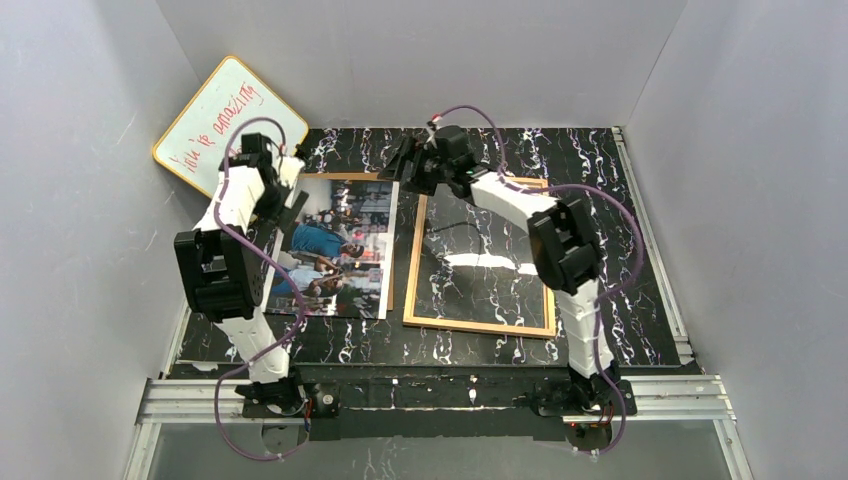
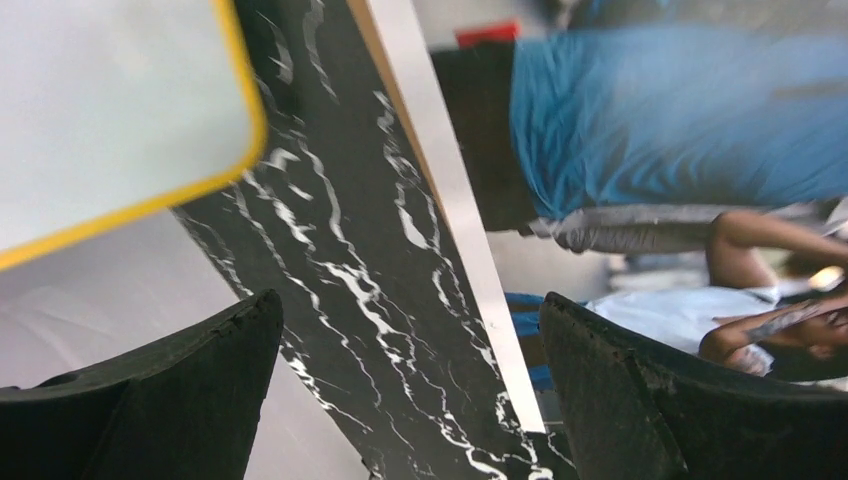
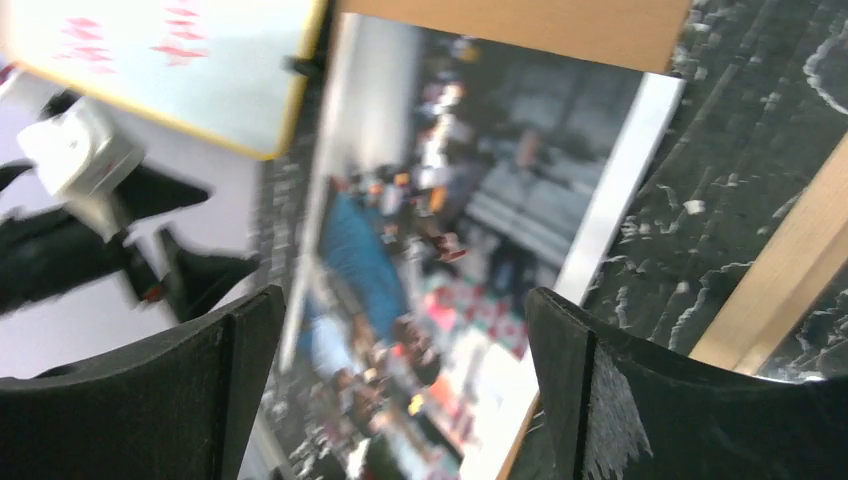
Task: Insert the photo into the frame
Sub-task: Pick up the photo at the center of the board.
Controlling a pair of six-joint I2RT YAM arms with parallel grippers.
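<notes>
Lying face-up beside frame (image 1: 478, 325): photo (image 1: 335, 245); left hand (image 2: 410, 305), right hand (image 3: 405, 298) gaping, empty.

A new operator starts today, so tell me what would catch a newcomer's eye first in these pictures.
The colourful photo, with a figure in blue, lies face up on the left of the black marbled table. Right beside it lies the light-wood frame, empty, the marbling showing through its pane. In the far left corner a yellow-rimmed whiteboard with red writing leans against the wall.
</notes>
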